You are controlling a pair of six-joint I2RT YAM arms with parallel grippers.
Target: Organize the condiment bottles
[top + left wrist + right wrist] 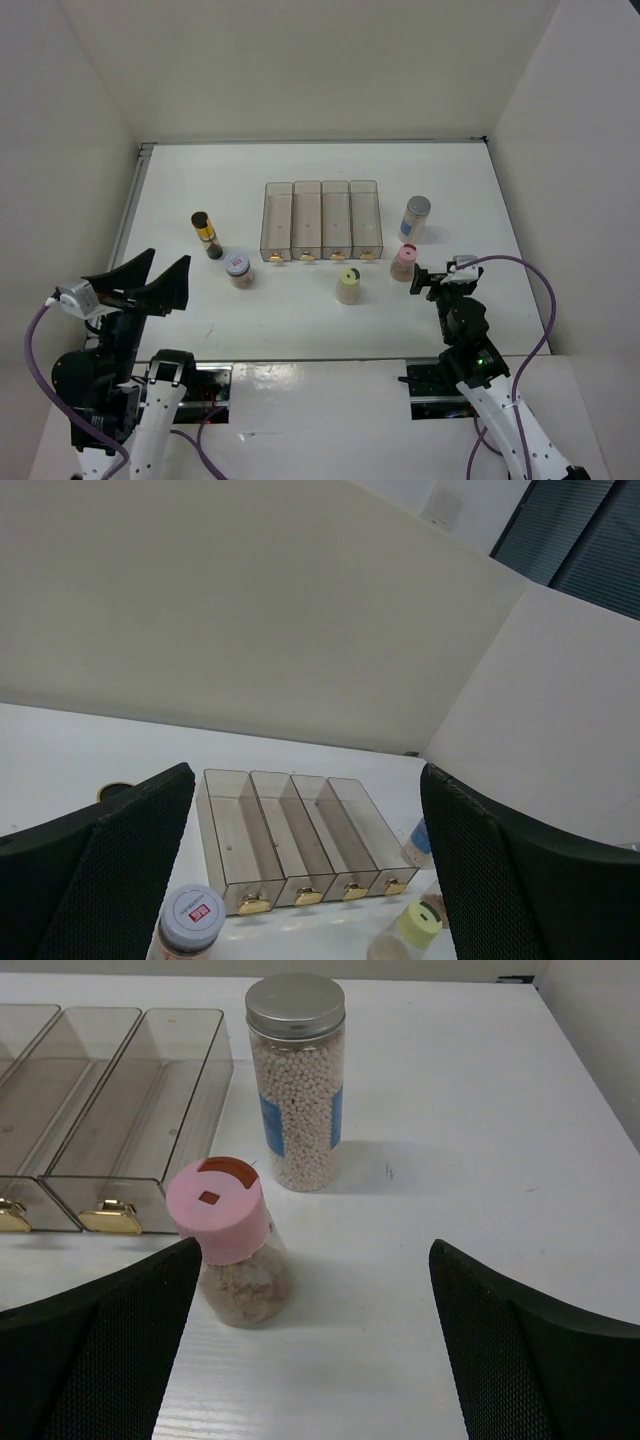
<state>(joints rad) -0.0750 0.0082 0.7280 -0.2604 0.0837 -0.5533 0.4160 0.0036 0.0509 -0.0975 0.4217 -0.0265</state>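
Five jars stand on the white table round the clear rack (322,220). The slim black-capped amber jar (204,229) and the white-lidded brown jar (238,268) are left of it. The cream jar (348,285) is in front. The pink jar (404,262) and the grey-lidded blue-labelled jar (415,218) are at its right. My left gripper (166,264) is open and empty, raised near the white-lidded jar (190,920). My right gripper (432,279) is open and low, just right of the pink jar (225,1235), which stands close to its left finger (110,1350). The grey-lidded jar (297,1080) is beyond.
The rack's four slots (300,835) are empty, with gold knobs at the near ends. White walls close the table at the back and both sides. The cream jar (410,930) shows low in the left wrist view.
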